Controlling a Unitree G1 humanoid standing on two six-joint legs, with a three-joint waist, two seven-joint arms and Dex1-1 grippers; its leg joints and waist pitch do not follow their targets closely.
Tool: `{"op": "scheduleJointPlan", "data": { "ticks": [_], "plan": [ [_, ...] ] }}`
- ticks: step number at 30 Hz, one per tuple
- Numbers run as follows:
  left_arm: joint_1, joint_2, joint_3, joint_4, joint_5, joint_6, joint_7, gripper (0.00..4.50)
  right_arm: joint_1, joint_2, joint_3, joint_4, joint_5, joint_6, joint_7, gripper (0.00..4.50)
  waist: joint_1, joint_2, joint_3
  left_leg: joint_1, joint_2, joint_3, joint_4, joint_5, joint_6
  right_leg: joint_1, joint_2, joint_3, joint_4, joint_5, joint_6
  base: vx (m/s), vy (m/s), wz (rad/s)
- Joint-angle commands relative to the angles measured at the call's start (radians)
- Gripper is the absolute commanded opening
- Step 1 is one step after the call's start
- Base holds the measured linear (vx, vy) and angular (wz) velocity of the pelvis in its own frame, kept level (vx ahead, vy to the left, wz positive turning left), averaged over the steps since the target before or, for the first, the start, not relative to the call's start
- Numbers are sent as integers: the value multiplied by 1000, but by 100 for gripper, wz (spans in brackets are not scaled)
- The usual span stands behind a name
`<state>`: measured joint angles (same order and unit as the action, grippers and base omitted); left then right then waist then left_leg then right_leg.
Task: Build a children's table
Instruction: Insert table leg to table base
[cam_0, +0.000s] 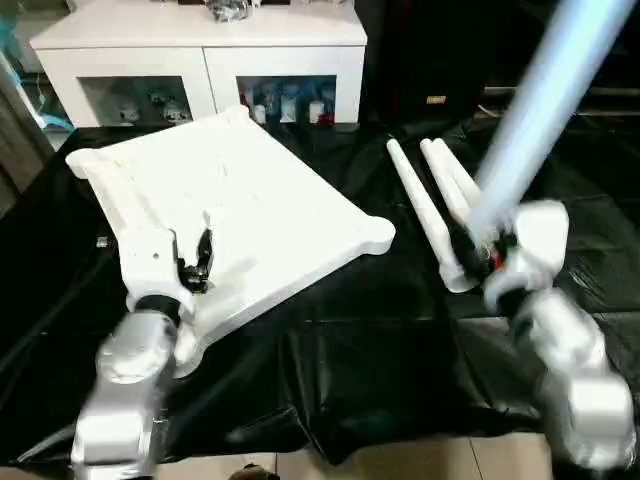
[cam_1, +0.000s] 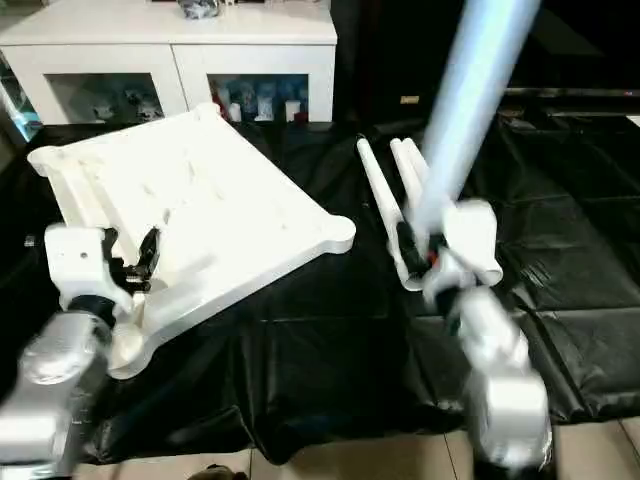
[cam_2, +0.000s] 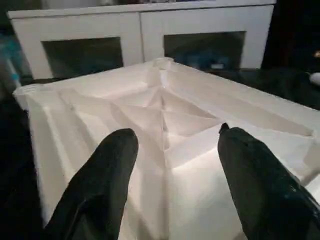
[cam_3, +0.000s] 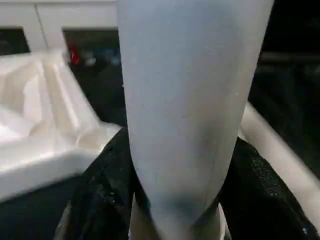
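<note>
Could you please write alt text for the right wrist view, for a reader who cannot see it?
A white tapered table leg stands clamped between the right gripper's two black fingers. Beside it, a corner of the white ribbed tabletop lies on black sheeting, with a white cabinet behind.

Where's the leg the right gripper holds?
The long white tapered tube leg rises up-right from the right gripper, over the spare legs, right of the white plastic tabletop.

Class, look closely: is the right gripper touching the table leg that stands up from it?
Touching. In the right wrist view both black fingers press against the sides of the raised leg, with no gap; the right gripper holds it.
</note>
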<state>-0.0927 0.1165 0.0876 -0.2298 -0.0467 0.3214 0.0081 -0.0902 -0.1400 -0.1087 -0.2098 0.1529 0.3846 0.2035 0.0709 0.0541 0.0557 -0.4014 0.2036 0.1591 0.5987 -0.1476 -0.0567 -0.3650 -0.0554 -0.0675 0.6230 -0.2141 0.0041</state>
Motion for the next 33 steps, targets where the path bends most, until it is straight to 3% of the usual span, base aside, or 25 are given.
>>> {"op": "scheduleJointPlan", "data": {
  "ticks": [1, 3, 4, 5, 6, 8, 9, 14, 15, 16, 17, 18, 19, 20, 21, 22, 23, 25, 27, 28, 29, 30, 31, 32, 33],
  "plan": [
    [-21, -10, -8, 2, 4, -24, 14, 299, -3, -9, 10, -14, 20, -4, 29, 191, -26, 22, -61, 68, 178, -113, -167, -500, -41, -6, -22, -3, -4, -68, -128, -26, -73, 2],
    [-23, -26, 18, 2, -8, -19, 29, 299, 0, -4, 10, -15, 47, 0, 45, 191, -41, 20, -57, 60, 190, -112, -182, -544, 23, -11, -35, 2, 40, -66, -138, -27, -98, 1],
    [-23, -34, 32, -2, -34, -22, 17, 299, -5, -6, 11, -14, 57, 4, 55, 191, -43, -1, -52, 42, 135, -70, -155, -567, 66, -1, -58, 24, -4, -92, -167, -31, -160, -3],
    [-21, -36, 37, -4, -53, -32, 2, 299, -12, -10, 15, -12, 60, -4, 62, 191, -35, -50, -53, 12, -42, 29, 23, -448, 59, -6, -80, 31, -127, -358, -150, -31, -160, -3],
    [-21, -34, 35, -3, -55, -38, -5, 299, -16, -13, 17, -12, 60, -8, 66, 191, -6, -60, -61, 2, -61, 24, 72, -292, 71, 8, -131, 58, -145, -528, -78, -44, -162, -6],
    [-19, -31, 27, -1, -66, -52, -29, 299, -26, -16, 21, -14, 64, -15, 78, 191, 8, -57, -58, -54, -36, -11, 43, -100, 39, 20, -137, 72, -132, -754, 190, -57, -134, -15],
    [-19, -32, 24, -2, -72, -55, -37, 299, -31, -20, 23, -16, 64, -12, 86, 191, 8, -51, -58, -43, -30, -16, 24, -121, 32, 16, -125, 60, -132, -717, 191, -48, -85, -14],
    [-5, -35, 13, -12, -47, -61, -24, 299, -44, -46, 36, -8, 59, -10, 111, 191, -48, 9, -29, 103, 33, -66, -50, -718, 17, 10, -54, -78, -170, -715, 65, 0, 0, 0],
    [0, -36, 11, -15, -45, -62, -26, 299, -45, -47, 35, -6, 63, -8, 112, 191, -28, 8, -15, -29, 28, -104, -136, -837, 24, 115, -68, -104, -40, -598, 15, -90, 36, 8],
    [4, -37, 9, -17, -46, -61, -29, 299, -47, -53, 38, -4, 60, -9, 111, 191, -17, 16, -25, -62, -26, -98, -182, -956, 0, 165, 10, -71, 84, -350, -38, -42, 49, 40],
    [7, -34, 3, -18, -43, -62, -33, 299, -53, -53, 36, 4, 61, -13, 112, 191, -36, -34, -36, -50, -52, -86, -109, -729, 62, 148, -61, 21, 81, -642, -50, -42, 49, 40],
    [7, -34, 3, -18, -43, -62, -33, 299, -54, -52, 36, 5, 62, -14, 111, 191, -38, -82, -12, 42, -80, -64, 216, -334, 69, 21, -232, 39, -218, -1219, -76, 34, -26, 72],
    [7, -30, 0, -17, -38, -60, -34, 299, -59, -48, 33, 11, 67, -16, 113, 191, -47, -46, -13, 20, -68, -89, 232, -214, 74, 54, -245, 99, -201, -1214, -116, 106, -13, 53],
    [7, -27, -2, -16, -36, -59, -34, 299, -61, -47, 33, 13, 68, -16, 115, 191, -39, -59, 4, -55, -52, -83, 237, -188, 60, 126, -241, 46, -172, -1122, -122, 106, -13, 53],
    [7, -27, -2, -16, -36, -60, -34, 299, -61, -47, 32, 14, 69, -16, 115, 191, -28, -57, -1, -53, -34, -80, 201, -214, 67, 140, -235, 42, -167, -1039, -138, 133, 55, 44],
    [7, -26, -2, -14, -35, -60, -34, 299, -63, -44, 30, 16, 73, -15, 115, 191, -25, -41, -20, 8, -22, -80, 146, -266, 58, 123, -179, 75, -143, -911, -174, 95, 50, 50],
    [5, -25, -1, -12, -35, -59, -33, 299, -67, -41, 30, 19, 80, -12, 119, 191, -27, -9, -44, 108, 13, -80, -3, -274, 80, 122, -50, -6, -84, -453, -219, 95, 50, 50],
    [5, -25, 0, -13, -36, -60, -34, 299, -70, -45, 36, 21, 79, -13, 128, 191, -95, 16, -76, 235, 140, -222, -80, -346, 215, -19, -12, -12, 107, -206, -86, 126, 40, 26],
    [5, -23, 1, -12, -36, -60, -35, 299, -74, -50, 42, 25, 77, -15, 131, 191, -90, 2, -75, 225, 101, -185, -55, -77, 424, -99, -33, 1, 146, -93, 63, 160, 42, 4],
    [5, -23, 1, -12, -37, -60, -36, 299, -75, -50, 41, 26, 77, -15, 131, 191, -90, 2, -75, 225, 101, -185, -55, -77, 424, -99, -33, 1, 146, -93, 63, 160, 0, 2],
    [7, -18, -2, -15, -39, -59, -46, 299, -83, -51, 41, 38, 74, -21, 130, 191, -94, -30, -64, 177, 48, -114, -70, 0, 446, -97, -39, 12, 102, 39, 39, 160, 0, 2],
    [8, -16, -4, -16, -39, -59, -47, 299, -84, -51, 42, 41, 72, -23, 131, 191, -80, -75, -64, 149, -38, -44, -40, -143, 359, -45, -63, 53, -19, 98, -28, 164, -40, -1],
    [7, -15, -4, -16, -39, -58, -48, 299, -87, -51, 42, 43, 72, -23, 130, 191, -71, -125, -81, 87, -108, -22, 13, -221, 319, 47, -81, 116, -55, -5, -39, 151, -81, 13],
    [6, -13, -4, -15, -41, -52, -51, 299, -91, -49, 40, 46, 73, -23, 129, 191, -29, -116, -77, 61, -141, -34, 124, -271, 238, 101, -182, 218, -125, -319, -180, 151, -81, 13],
    [5, -11, -5, -15, -40, -49, -53, 299, -93, -49, 40, 48, 73, -22, 129, 191, -26, -112, -74, 20, -113, -67, 155, -184, 149, 131, -185, 216, -112, -341, -296, 145, -78, 17]
  ]
}}
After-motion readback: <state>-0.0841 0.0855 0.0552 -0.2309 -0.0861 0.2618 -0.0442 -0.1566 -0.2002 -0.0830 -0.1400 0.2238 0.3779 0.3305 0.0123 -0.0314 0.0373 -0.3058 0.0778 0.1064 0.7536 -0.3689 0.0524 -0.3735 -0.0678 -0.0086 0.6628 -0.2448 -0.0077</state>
